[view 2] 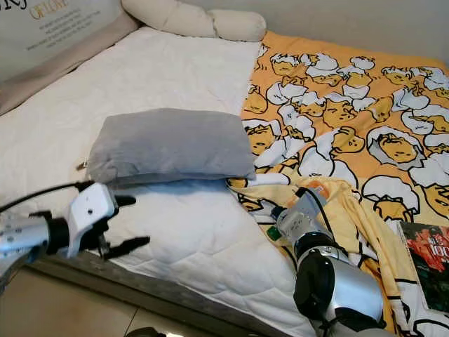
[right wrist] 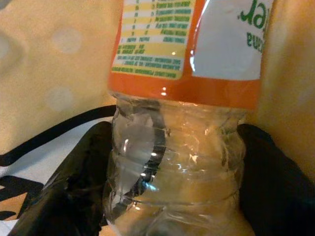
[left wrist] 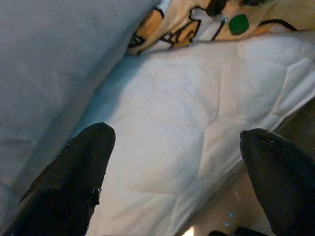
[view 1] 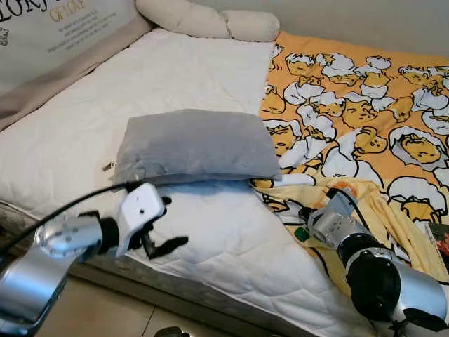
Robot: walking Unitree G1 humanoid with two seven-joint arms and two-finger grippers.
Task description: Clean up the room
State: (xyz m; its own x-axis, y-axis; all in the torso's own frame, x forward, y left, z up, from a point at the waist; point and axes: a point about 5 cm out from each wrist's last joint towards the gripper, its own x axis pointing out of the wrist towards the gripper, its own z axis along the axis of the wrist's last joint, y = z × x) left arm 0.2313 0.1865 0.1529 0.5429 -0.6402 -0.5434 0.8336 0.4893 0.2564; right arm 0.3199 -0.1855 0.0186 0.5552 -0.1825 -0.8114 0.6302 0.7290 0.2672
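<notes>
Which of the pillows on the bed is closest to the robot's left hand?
The grey pillow, lying flat mid-bed just beyond the open left hand. The cream pillows lie far off at the head of the bed.

A home bedroom: a bed [view 1: 140, 91] with white quilted mattress, grey pillow [view 1: 196, 146] and cartoon-print blanket [view 1: 365, 105]

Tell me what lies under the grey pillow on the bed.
The grey pillow rests on the white quilted mattress; its right corner overlaps the yellow cartoon blanket. A small dark object pokes out at its left edge. Anything beneath its middle is covered.
</notes>
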